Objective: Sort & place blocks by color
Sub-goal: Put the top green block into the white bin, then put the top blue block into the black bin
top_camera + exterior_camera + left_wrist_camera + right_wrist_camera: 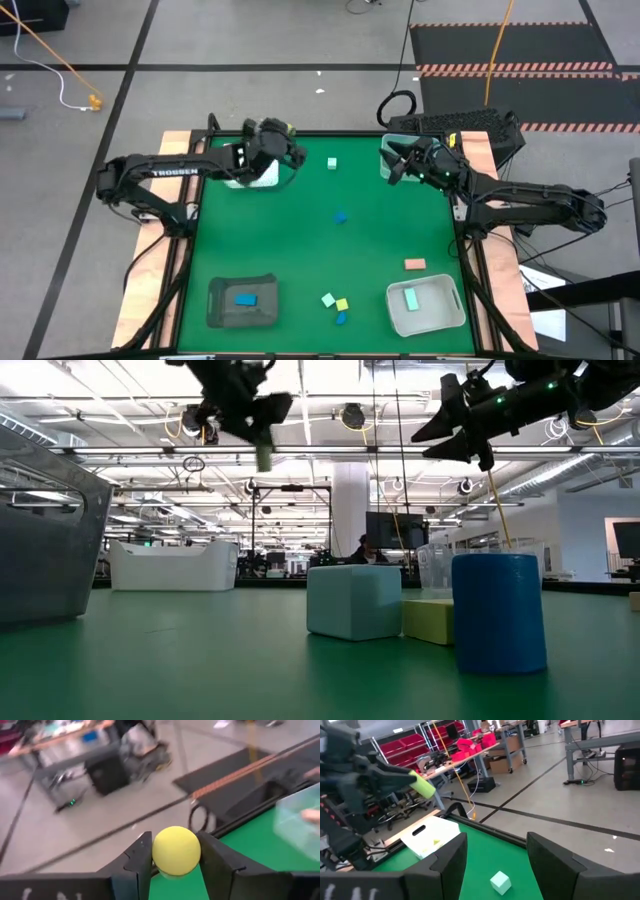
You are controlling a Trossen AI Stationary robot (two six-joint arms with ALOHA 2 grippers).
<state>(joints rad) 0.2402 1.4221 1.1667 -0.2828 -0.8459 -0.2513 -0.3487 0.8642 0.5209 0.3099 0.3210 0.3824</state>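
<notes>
High view, left to right: the left gripper [292,152] hangs above the table's far-left part, beside the white tray [262,177]; its fingers are clamped on a yellow cylinder [176,851], seen end-on in the left wrist view and as a lime bar in the right wrist view; near the front-left corner of the green table [300,240], a dark tray [218,308] holds one blue block [245,299]; a mint cube [331,162] lies toward the far edge, apart from both arms; a blue block [340,216] sits near the table's middle; at the front, a mint block [327,299], a yellow block [341,304] and a blue cylinder [341,317] cluster together, just beside one another; a salmon block [414,265] lies alone, near the white tray [450,315] at front right, which holds one mint bar [410,298]; the right gripper [396,163] hovers over the clear tray [385,152] at the far right, its fingers parted and holding nothing.
</notes>
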